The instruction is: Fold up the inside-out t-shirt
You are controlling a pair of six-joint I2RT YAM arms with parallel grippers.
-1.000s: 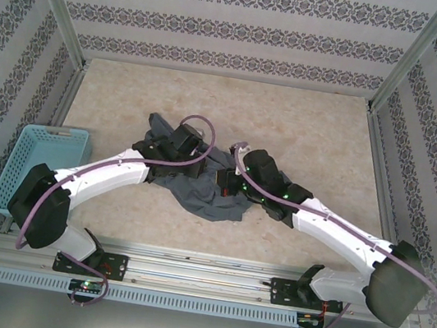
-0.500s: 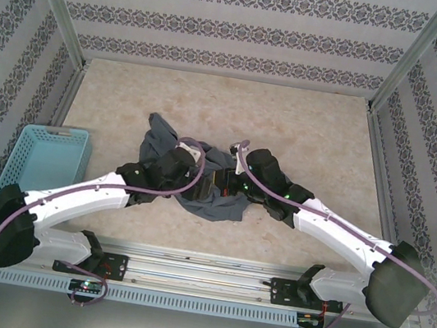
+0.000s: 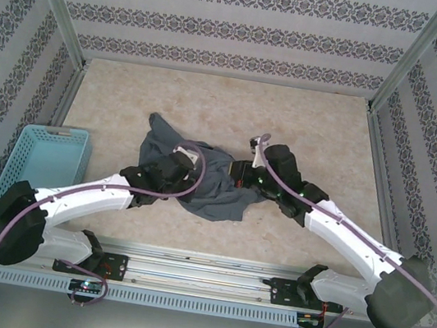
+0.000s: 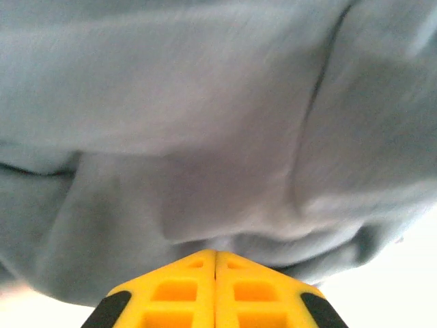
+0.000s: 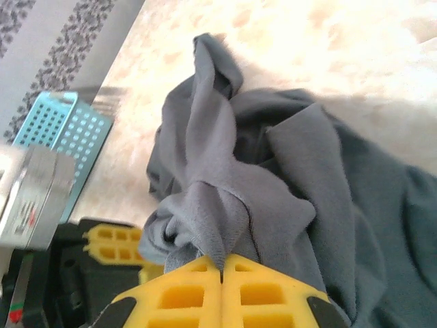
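Mid-table, between both arms, I see the inside-out t-shirt [image 3: 217, 197] lying bunched on the table [image 3: 317, 121]. My right gripper [image 5: 220, 263] is clamped tight on a raised fold of it. My left gripper [image 4: 216, 254] is fully closed at the cloth's edge; I cannot tell whether it has caught any.

Slate-grey t-shirt [image 3: 214, 192]; light-blue basket [image 3: 57, 132]; mottled beige table [image 3: 315, 129]; floral-striped grey-white walls [image 3: 223, 31]; yellow end effector fingers [image 5: 177, 294].

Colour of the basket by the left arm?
The basket is light blue, with a perforated mesh; the top view shows it best.
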